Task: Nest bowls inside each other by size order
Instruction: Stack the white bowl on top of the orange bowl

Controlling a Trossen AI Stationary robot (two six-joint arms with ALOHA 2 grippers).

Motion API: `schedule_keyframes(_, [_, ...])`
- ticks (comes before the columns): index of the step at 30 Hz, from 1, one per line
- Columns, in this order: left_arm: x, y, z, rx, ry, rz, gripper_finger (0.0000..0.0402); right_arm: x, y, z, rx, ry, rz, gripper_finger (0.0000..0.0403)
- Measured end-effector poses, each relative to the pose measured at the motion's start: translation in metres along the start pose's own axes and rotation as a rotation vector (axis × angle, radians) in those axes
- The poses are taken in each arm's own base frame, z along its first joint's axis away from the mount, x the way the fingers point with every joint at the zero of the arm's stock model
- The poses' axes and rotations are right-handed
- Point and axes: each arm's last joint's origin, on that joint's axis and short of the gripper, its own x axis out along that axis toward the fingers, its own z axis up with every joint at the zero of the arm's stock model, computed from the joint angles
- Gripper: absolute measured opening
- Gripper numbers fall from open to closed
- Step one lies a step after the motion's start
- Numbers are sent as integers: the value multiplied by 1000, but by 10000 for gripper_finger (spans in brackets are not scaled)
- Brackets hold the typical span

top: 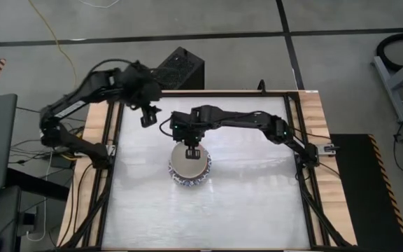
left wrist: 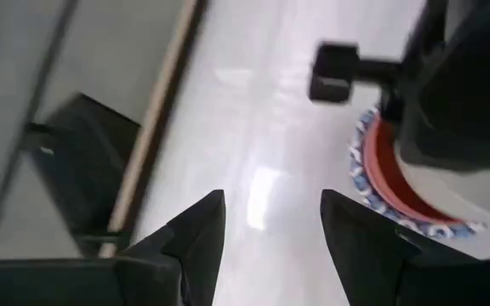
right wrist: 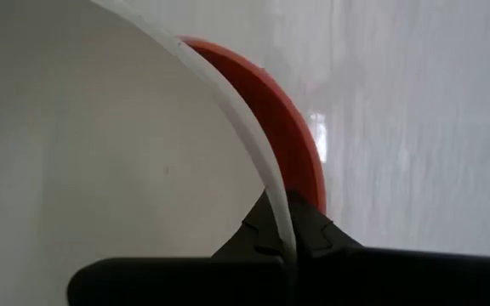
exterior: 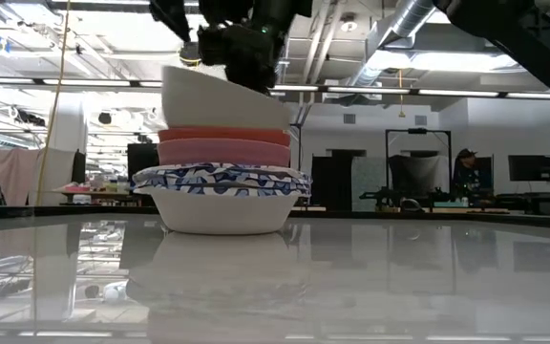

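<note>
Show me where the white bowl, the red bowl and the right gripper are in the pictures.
white bowl (exterior: 220, 97): low view, on its tilted outer wall.
red bowl (right wrist: 270, 110): right wrist view, on the rim showing behind the white bowl's edge.
right gripper (right wrist: 286, 228): right wrist view, between the fingertips pinching the white bowl's rim.

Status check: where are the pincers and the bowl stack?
Right pincer shut on cream-white bowl rim, tilted atop stack. Left pincer open, clear. Nothing in the way.

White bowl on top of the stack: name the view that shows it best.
Low view: the white bowl sits tilted atop the stack, side on. The right wrist view shows the right gripper pinching its rim, the high view only its inside, the left wrist view just an edge.
</note>
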Motion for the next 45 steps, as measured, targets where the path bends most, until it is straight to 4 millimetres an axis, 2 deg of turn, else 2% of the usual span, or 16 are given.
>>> schedule_keyframes(6, [36,1,-15,-64,182,-92,183,0,-7,-11,13,110,8,5])
schedule_keyframes(10, [62,-5,-38,-137,292,-101,183,0,-12,-14,-26,130,5,5])
schedule_keyframes(13, [76,-13,-65,-207,373,-102,183,-1,-18,-14,-35,116,5,5])
schedule_keyframes(19, [98,-33,-109,-358,316,-89,183,-2,-30,-17,-28,129,0,6])
schedule_keyframes(24, [112,-46,-132,-433,256,-133,183,-3,-27,-21,-21,171,12,6])
schedule_keyframes(27, [118,-54,-144,-444,302,-152,183,-3,-24,-23,-1,195,19,6])
schedule_keyframes(36, [122,-65,-149,-377,297,-100,183,-1,-20,-15,75,127,3,55])
schedule_keyframes(45, [123,-65,-148,-347,286,-97,183,-2,-19,-21,101,184,8,89])
